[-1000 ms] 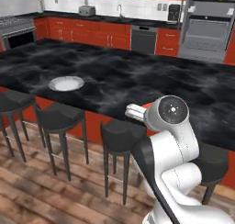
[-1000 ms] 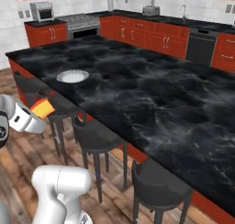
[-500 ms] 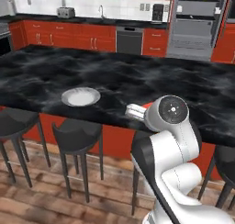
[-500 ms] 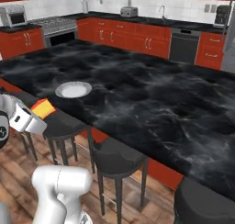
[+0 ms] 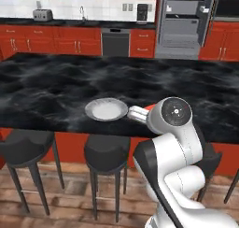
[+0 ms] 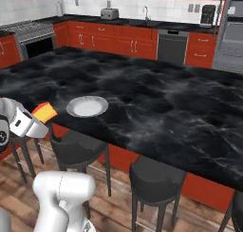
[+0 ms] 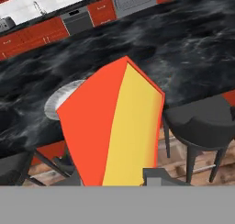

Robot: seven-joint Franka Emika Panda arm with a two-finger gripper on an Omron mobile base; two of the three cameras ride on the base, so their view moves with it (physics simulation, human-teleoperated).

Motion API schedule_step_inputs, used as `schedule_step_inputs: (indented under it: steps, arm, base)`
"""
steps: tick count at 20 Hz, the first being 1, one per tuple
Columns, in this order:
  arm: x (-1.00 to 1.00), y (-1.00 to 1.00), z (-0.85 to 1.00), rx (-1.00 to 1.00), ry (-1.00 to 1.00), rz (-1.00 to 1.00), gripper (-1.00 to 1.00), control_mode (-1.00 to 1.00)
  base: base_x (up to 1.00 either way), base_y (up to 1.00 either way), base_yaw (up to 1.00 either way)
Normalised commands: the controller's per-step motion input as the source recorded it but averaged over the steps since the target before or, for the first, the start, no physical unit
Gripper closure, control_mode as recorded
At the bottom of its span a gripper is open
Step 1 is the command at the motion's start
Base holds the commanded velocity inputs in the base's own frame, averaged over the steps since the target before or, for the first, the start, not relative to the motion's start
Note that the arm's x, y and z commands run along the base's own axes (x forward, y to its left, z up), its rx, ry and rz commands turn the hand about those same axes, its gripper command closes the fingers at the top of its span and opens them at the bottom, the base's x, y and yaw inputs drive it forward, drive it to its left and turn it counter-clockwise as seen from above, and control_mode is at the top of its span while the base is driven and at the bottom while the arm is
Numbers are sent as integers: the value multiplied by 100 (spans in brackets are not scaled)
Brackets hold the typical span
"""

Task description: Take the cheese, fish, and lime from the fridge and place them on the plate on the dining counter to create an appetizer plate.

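Observation:
My gripper is shut on the cheese, an orange-yellow wedge with a red rind side. I hold it in the air at the near edge of the dining counter, close to the plate. In the hand view the cheese looms large between my fingertips, with the plate partly hidden behind it. From the left base view the round light-grey plate lies bare near the counter's front edge, beside my wrist. The fridge stands open at the back. The fish and the lime are out of view.
Black stools line the near side of the counter below my hand. Red cabinets with a dishwasher run along the back wall. A steel range stands at the far left.
The whole picture has shifted, so the base has driven along the counter. The plate now sits nearer my hand. The cheese stays in my grip.

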Motion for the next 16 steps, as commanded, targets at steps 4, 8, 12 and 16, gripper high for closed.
schedule_step_inputs:
  steps: [4,8,12,16]
  arm:
    - [0,0,0,0,0,0,100,100]
    - [0,0,0,0,0,0,100,100]
    - [0,0,0,0,0,0,100,100]
    - [0,0,0,0,0,0,100,100]
  base:
    - [50,100,-39]
    - [57,100,-43]
    - [57,93,-44]
    - [58,22,-37]
